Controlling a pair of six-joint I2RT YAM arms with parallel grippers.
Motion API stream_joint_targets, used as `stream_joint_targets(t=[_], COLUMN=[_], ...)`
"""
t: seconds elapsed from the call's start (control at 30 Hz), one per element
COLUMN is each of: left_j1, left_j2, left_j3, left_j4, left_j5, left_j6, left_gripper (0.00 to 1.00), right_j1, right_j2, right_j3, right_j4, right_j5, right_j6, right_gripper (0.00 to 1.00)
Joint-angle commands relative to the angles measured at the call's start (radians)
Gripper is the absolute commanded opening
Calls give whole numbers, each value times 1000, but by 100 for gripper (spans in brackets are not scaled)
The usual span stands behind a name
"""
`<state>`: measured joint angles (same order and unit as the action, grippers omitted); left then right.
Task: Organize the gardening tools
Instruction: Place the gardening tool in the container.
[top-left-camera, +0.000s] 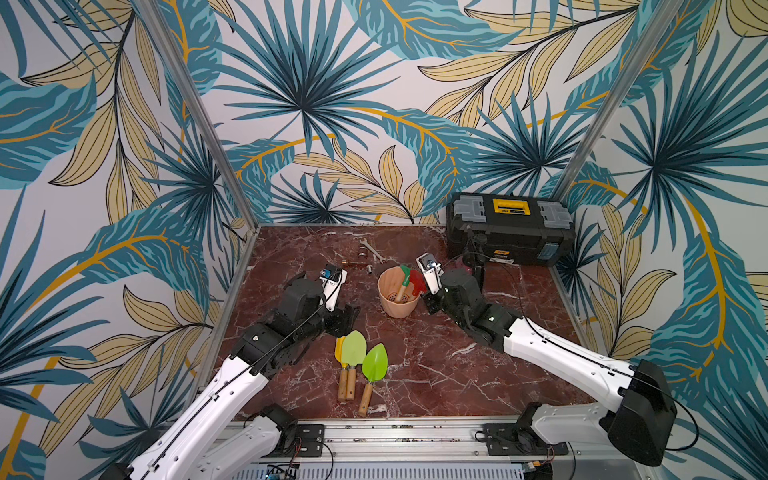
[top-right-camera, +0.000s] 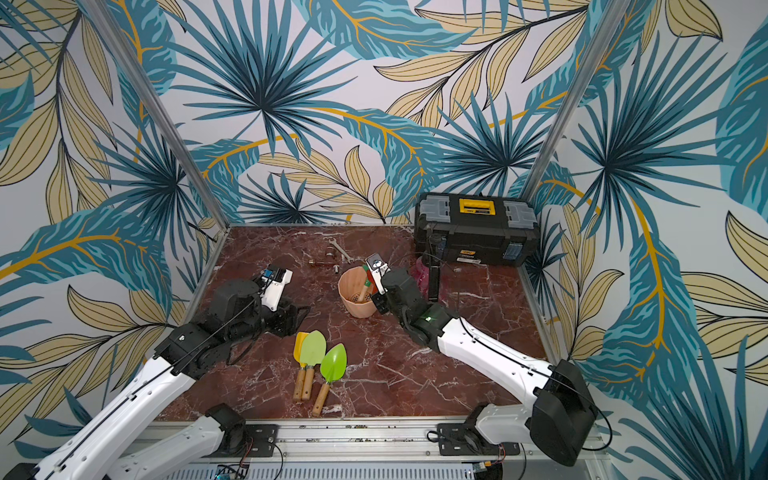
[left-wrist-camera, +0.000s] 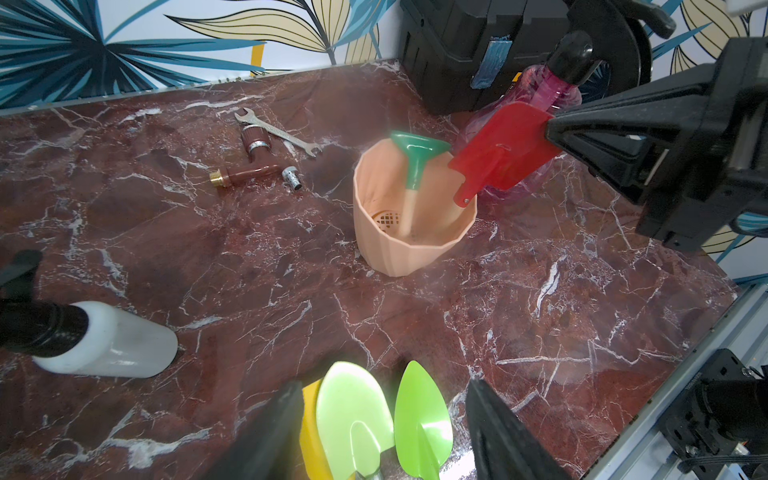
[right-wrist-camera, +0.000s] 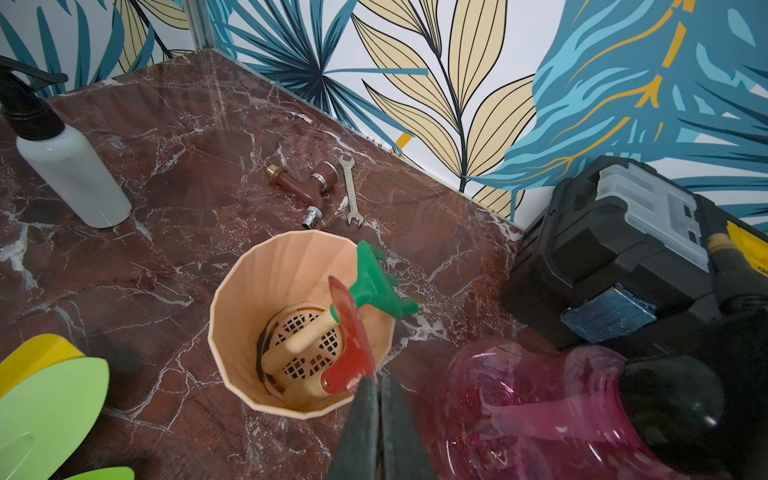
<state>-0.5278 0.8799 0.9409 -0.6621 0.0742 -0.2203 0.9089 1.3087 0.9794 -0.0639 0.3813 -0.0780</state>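
We find the right gripper (right-wrist-camera: 376, 384) closed on the thin edge of the red spade (right-wrist-camera: 353, 345). The blade is pinched between the two fingers with no gap to either side. The spade's wooden handle reaches down inside the peach pot (right-wrist-camera: 232, 332), while its blade stands above the rim, tilted toward the gripper. The dark-green rake (right-wrist-camera: 374, 286) is in the same pot, handle down on the grid at the bottom and head leaning over the rim, free of the jaws. The pink sprayer (right-wrist-camera: 540, 395) stands just beside the pot, behind the right gripper and in front of the black-and-yellow toolbox (top-left-camera: 511, 228).

The left gripper (left-wrist-camera: 386, 388) is partly open and holds nothing. In its wrist view three tool heads lie on the table (top-left-camera: 436, 365) in the gap between the two fingers: the yellow spade (left-wrist-camera: 309, 415), the pale-green spade (left-wrist-camera: 353, 403) overlapping it, and the lime-green trowel (left-wrist-camera: 422, 415) just beside. In both top views these three lie side by side near the front edge, handles toward the robot, and the left gripper sits near their heads. We cannot tell whether it touches them.

A white bottle (left-wrist-camera: 112, 340) stands near the left gripper. A wrench (left-wrist-camera: 278, 132) and brown fittings (left-wrist-camera: 249, 174) lie beyond the pot, well apart from both grippers.
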Motion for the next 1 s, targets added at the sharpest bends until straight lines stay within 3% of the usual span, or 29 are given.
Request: stream_joint_targets(t=[0.0, 0.2, 0.47, 0.7, 0.8, 0.87, 0.97], left_j1=[-1, 0, -1, 0, -1, -1, -1], left_j2=[-4, -4, -13, -20, -20, -20, -21], left_j3=[15, 17, 28, 33, 32, 30, 26], left_j4=[9, 6, -12, -22, -20, -20, -21], left_j5=[-1, -4, -13, -19, -18, -17, -17], left_j6=[5, 9, 12, 18, 17, 18, 18], left_gripper=[66, 66, 66, 66, 67, 66, 66], right_j1=[3, 4, 4, 4, 5, 3, 4], right_j2=[7, -16, -90, -124, -158, -171, -182], right_j3=[-21, -21, 33, 76, 24, -21, -87], right_j4=[26, 20, -85, -267, -254, -230, -189], right_j5=[24, 31, -15, -325, -492, -668, -795], right_j6=[23, 38, 118, 243, 283, 297, 319], right_gripper=[8, 17, 36, 43, 43, 44, 45])
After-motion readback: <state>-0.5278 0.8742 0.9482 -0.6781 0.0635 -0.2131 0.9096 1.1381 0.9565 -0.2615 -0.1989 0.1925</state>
